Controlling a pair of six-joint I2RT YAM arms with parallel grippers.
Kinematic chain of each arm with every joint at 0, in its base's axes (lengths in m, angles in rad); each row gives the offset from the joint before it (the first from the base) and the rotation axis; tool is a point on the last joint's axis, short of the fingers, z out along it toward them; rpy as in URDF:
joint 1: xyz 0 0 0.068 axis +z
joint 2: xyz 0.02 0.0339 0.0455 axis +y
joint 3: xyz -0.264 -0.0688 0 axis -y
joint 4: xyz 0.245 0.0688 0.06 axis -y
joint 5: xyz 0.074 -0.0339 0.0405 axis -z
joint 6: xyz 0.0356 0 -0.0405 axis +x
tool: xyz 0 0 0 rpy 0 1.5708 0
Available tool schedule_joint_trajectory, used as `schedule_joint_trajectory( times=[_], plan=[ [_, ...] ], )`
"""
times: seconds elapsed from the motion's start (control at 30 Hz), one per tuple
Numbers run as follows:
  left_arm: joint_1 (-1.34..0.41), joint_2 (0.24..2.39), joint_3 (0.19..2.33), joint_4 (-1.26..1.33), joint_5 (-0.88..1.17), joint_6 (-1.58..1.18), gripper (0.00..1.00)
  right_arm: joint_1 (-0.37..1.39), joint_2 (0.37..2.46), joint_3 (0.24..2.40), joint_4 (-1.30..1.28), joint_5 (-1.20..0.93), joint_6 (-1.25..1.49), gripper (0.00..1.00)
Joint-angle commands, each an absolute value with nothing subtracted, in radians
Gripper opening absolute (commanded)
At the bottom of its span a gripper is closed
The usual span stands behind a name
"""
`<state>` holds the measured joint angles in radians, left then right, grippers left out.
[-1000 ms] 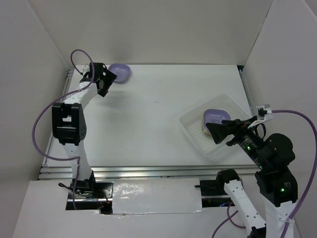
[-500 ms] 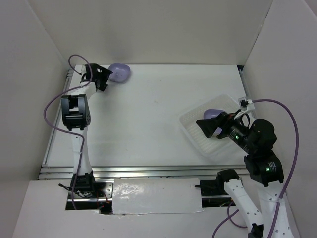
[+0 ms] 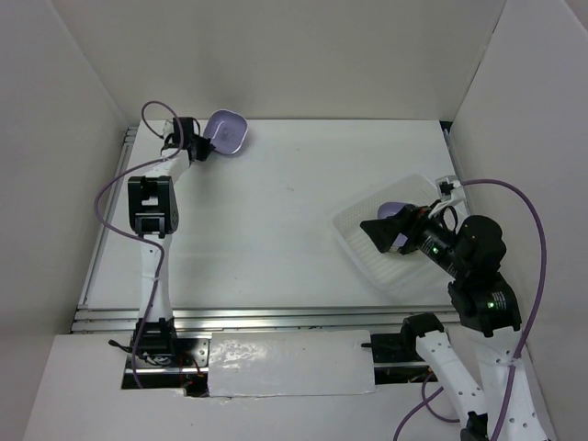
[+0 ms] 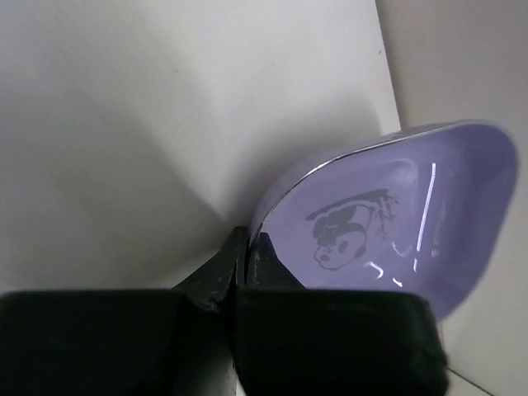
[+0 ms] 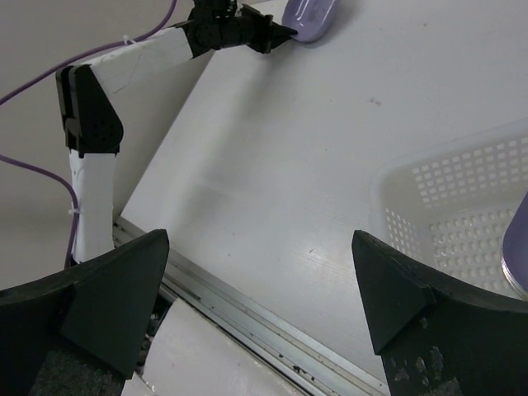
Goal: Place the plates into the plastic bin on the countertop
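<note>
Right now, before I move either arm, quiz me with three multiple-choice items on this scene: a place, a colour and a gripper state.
1. Where is the held plate in the left gripper?
A. far left corner of the table
B. mid-table
C. near right corner

2. What colour is the plate in the bin?
A. green
B. yellow
C. purple

3. How is the right gripper?
A. shut on a plate
B. open, empty
C. shut on a rim

Key:
1 A: the top view shows the plate tilted at the far left corner.
2 C: a purple plate in the bin shows beyond the right gripper.
3 B: its wrist view shows the fingers wide apart with nothing between them.
</note>
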<state>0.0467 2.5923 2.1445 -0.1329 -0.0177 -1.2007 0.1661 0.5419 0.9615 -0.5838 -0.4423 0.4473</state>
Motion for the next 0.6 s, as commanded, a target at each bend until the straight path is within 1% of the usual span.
schedule_joint_trajectory(
  times=[0.0,0.07,0.1,0.13,0.17,0.2,0.23,0.27,0.3,0.33,0.37,0.43,0.47,0.53,0.57],
  plan=[
    [0.031,2.531,2.099,-0.339,-0.063,-1.137,0.00,0.175,0.537,1.000,-0.537,-0.443,0.428,1.00],
    [0.009,2.427,2.016,-0.330,-0.104,-1.089,0.00,0.176,0.532,1.003,-0.538,-0.437,0.428,1.00],
    [-0.050,2.287,1.880,-0.307,-0.106,-1.037,0.00,0.176,0.528,1.005,-0.541,-0.433,0.428,1.00],
    [-0.078,2.210,1.805,-0.184,-0.088,-1.001,0.00,0.176,0.529,1.009,-0.541,-0.423,0.428,1.00],
    [-0.107,2.080,1.745,-0.155,-0.018,-0.917,0.00,0.178,0.525,1.014,-0.546,-0.416,0.428,1.00],
    [-0.173,2.039,1.700,-0.166,0.007,-0.882,0.00,0.178,0.526,1.034,-0.563,-0.402,0.429,1.00],
    [-0.216,2.001,1.704,-0.195,0.020,-0.843,0.00,0.176,0.526,1.046,-0.575,-0.385,0.430,1.00],
    [-0.260,1.940,1.715,-0.283,0.008,-0.784,0.00,0.176,0.523,1.063,-0.592,-0.335,0.442,1.00],
    [-0.356,1.919,1.735,-0.310,0.006,-0.755,0.00,0.176,0.522,1.093,-0.629,-0.298,0.452,1.00],
    [-0.408,1.901,1.746,-0.334,-0.036,-0.732,0.00,0.176,0.519,1.109,-0.647,-0.249,0.474,1.00],
    [-0.499,1.884,1.779,-0.391,-0.066,-0.706,0.00,0.176,0.502,1.121,-0.687,-0.135,0.530,1.00],
    [-0.586,1.888,1.827,-0.448,-0.153,-0.678,0.00,0.176,0.468,1.134,-0.707,-0.057,0.563,1.00],
    [-0.660,1.914,1.886,-0.498,-0.175,-0.660,0.00,0.176,0.434,1.140,-0.725,-0.020,0.574,1.00],
    [-0.713,1.956,1.948,-0.526,-0.181,-0.640,0.00,0.176,0.410,1.173,-0.756,-0.003,0.584,1.00],
    [-0.753,2.010,2.013,-0.534,-0.170,-0.620,0.00,0.176,0.394,1.189,-0.788,0.035,0.583,1.00]
  ],
)
